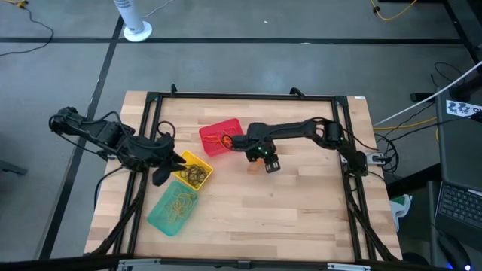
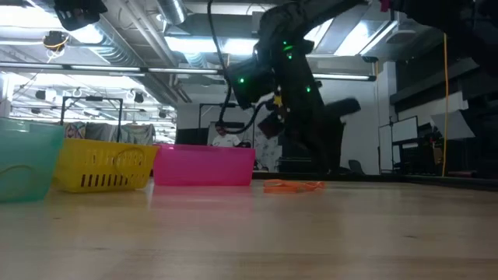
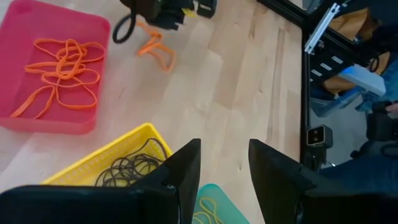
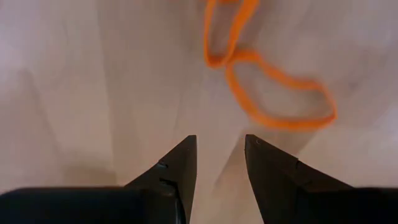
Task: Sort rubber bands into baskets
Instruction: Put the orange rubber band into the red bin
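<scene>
Three baskets are grouped at the centre-left of the high view, so that each colour has its own tub: the red basket (image 1: 220, 137) holds orange bands (image 3: 62, 68), the yellow basket (image 1: 194, 170) dark bands (image 3: 127, 169), and the teal basket (image 1: 173, 208) yellowish ones.

One orange band (image 4: 267, 81) lies loose on the bare table (image 1: 301, 211), just right of the red basket in the high view, so sorting is judged almost finished.

The right gripper (image 4: 217, 149) is held low over the table just short of that band, its fingers parted with nothing between them, apparently lined up for a pick.

The left gripper (image 3: 224, 162) is held over the yellow basket, at centre-left of the high view, likewise released and empty, seemingly kept clear of the other arm's reach.
</scene>
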